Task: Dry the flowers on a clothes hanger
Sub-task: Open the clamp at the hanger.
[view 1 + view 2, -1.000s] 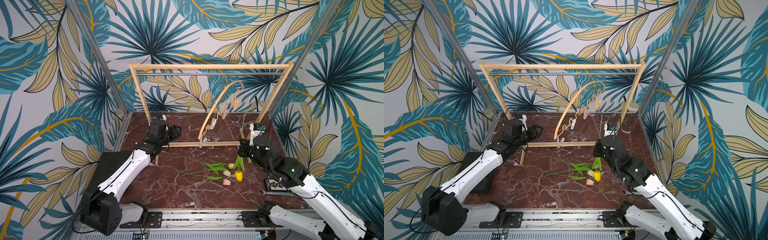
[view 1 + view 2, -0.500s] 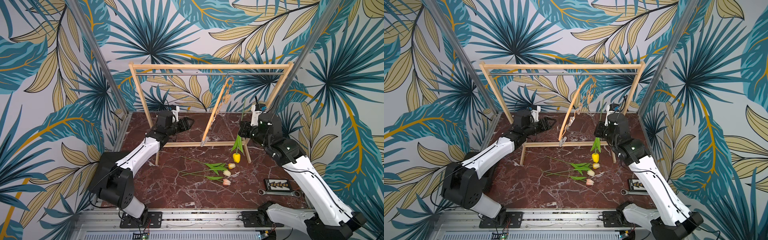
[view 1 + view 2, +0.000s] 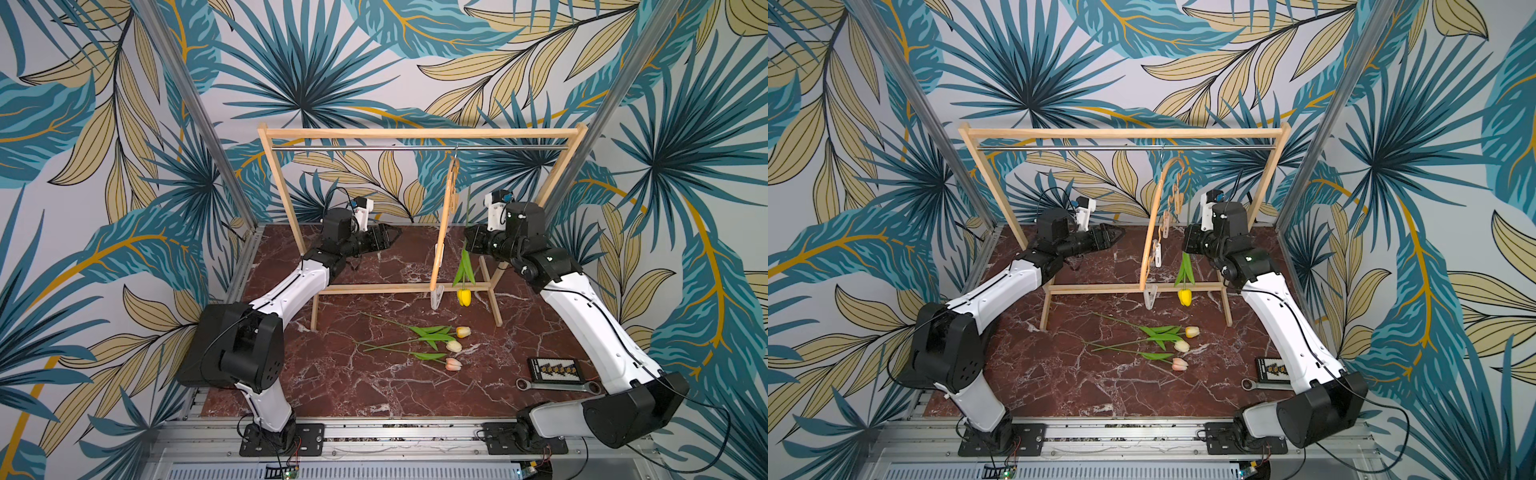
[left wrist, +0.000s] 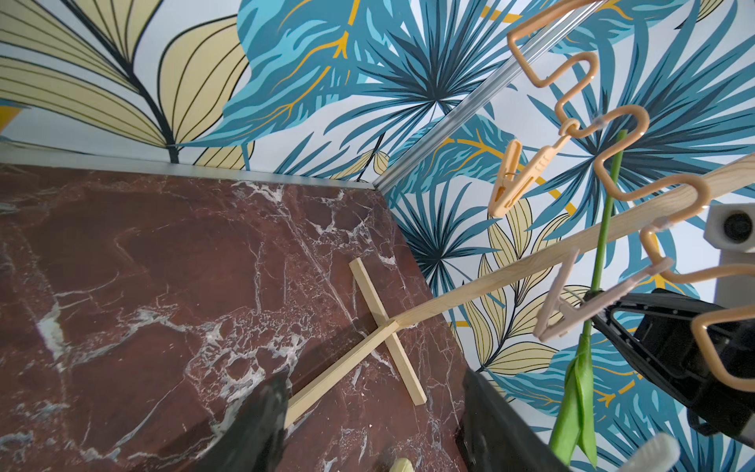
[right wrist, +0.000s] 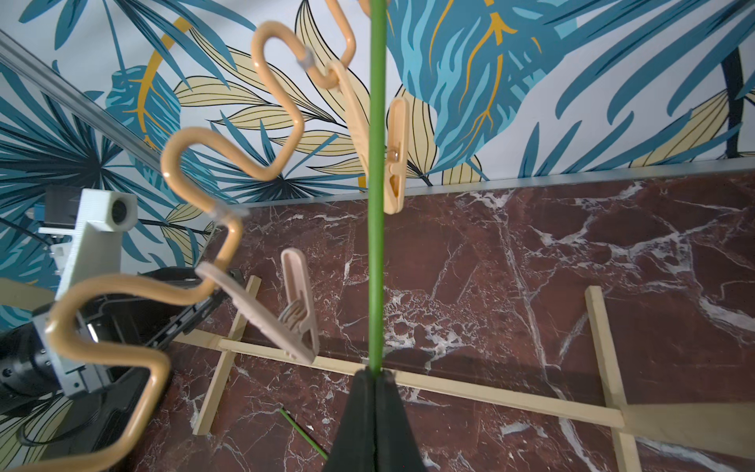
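Note:
The clothes hanger point(image 3: 444, 226) point(image 3: 1152, 232) hangs from the rack rail, nearly edge-on, with small clips on its wavy bar point(image 4: 621, 184) point(image 5: 228, 163). My right gripper point(image 3: 467, 245) point(image 5: 375, 372) is shut on the green stem point(image 5: 376, 204) of the yellow tulip point(image 3: 464, 297), which hangs head down just right of the hanger. The stem rises beside a clip point(image 5: 392, 155). My left gripper point(image 3: 397, 235) point(image 4: 367, 429) is open and empty, left of the hanger and not touching it. Three more flowers lie on the table: orange-yellow point(image 3: 462, 331), cream point(image 3: 454, 345) and pink point(image 3: 453, 364).
The big wooden rack point(image 3: 419, 134) with its metal rail spans the back of the marble table, and its feet and lower bar point(image 3: 403, 287) lie across the table. A wrench point(image 3: 557, 385) and a small black case point(image 3: 555, 369) lie at the front right.
My right arm has carried the raised yellow tulip back to beside the hanger. My left arm has reached toward the hanger with its jaws widening. The hanger has swung nearly edge-on.

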You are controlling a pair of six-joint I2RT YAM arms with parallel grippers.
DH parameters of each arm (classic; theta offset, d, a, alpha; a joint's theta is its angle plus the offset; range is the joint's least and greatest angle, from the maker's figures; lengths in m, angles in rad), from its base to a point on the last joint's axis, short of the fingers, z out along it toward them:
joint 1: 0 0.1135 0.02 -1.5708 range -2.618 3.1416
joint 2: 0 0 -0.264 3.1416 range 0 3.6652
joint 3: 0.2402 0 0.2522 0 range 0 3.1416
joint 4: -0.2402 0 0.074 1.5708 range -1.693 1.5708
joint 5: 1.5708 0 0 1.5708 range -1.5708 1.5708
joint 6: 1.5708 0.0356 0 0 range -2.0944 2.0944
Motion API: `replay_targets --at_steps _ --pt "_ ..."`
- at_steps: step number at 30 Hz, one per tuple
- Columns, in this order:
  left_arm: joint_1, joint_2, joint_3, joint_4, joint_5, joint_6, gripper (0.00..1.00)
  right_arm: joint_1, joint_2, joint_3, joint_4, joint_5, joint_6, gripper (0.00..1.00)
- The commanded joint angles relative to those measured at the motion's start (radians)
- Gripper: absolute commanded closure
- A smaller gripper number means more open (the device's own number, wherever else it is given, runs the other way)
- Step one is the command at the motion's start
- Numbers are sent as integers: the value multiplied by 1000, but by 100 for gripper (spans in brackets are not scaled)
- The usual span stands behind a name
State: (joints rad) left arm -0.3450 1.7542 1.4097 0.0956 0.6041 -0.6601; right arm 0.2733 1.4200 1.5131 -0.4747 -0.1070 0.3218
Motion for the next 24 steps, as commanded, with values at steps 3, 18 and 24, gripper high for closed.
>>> replay_targets --at_steps 3,18,24 --pt "5 50 124 75 76 35 28 -8 61 73 14 -59 -41 100" --pt "5 130 256 39 85 140 23 -8 169 160 11 -165 -66 100" --pt "5 171 330 21 90 156 23 -8 193 182 -4 -216 -83 100"
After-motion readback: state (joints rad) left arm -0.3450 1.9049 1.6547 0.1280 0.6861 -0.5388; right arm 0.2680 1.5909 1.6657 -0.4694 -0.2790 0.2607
